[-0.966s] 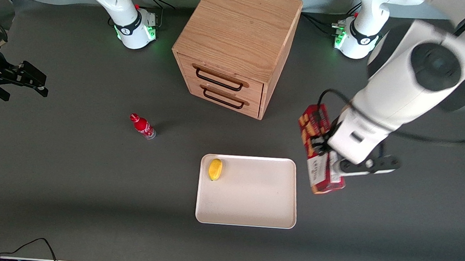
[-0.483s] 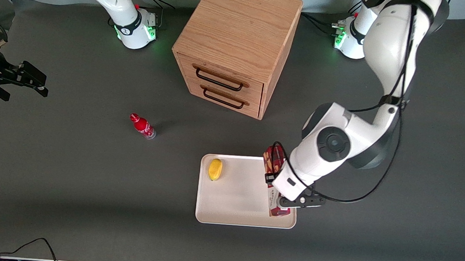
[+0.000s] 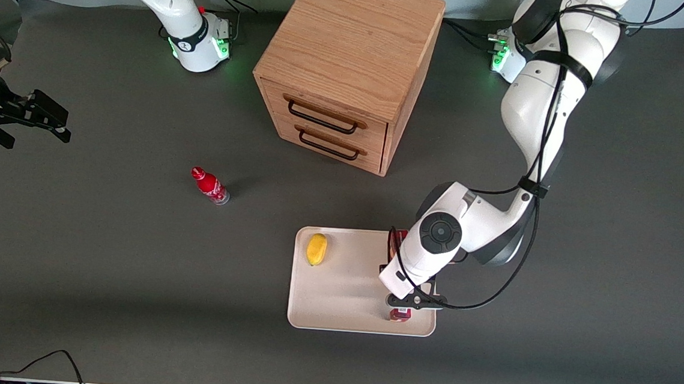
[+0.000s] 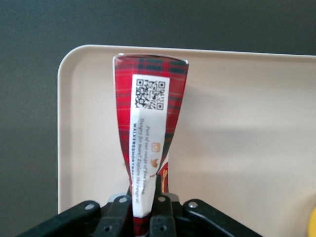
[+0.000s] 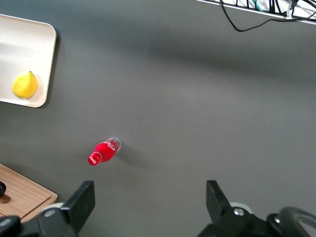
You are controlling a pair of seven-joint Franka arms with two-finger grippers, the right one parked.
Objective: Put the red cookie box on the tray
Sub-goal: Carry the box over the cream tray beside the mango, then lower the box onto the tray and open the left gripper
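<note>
My left gripper (image 3: 404, 303) is shut on the red cookie box (image 4: 150, 113), a dark-red plaid box with a white label and QR code. In the wrist view its fingers (image 4: 159, 183) clamp the box's broad sides. The box lies lengthwise low over the cream-white tray (image 4: 237, 123), along the tray's edge toward the working arm's end. I cannot tell whether it touches the tray. In the front view the arm hides most of the box; only its ends (image 3: 399, 315) show above the tray (image 3: 347, 289).
A yellow lemon (image 3: 316, 248) lies on the tray at the corner toward the parked arm. A small red bottle (image 3: 210, 186) lies on the table toward the parked arm's end. A wooden two-drawer cabinet (image 3: 345, 66) stands farther from the front camera than the tray.
My gripper carried the box from beside the tray to above it, then came lower and nearer the front camera. The box now sits low over the tray.
</note>
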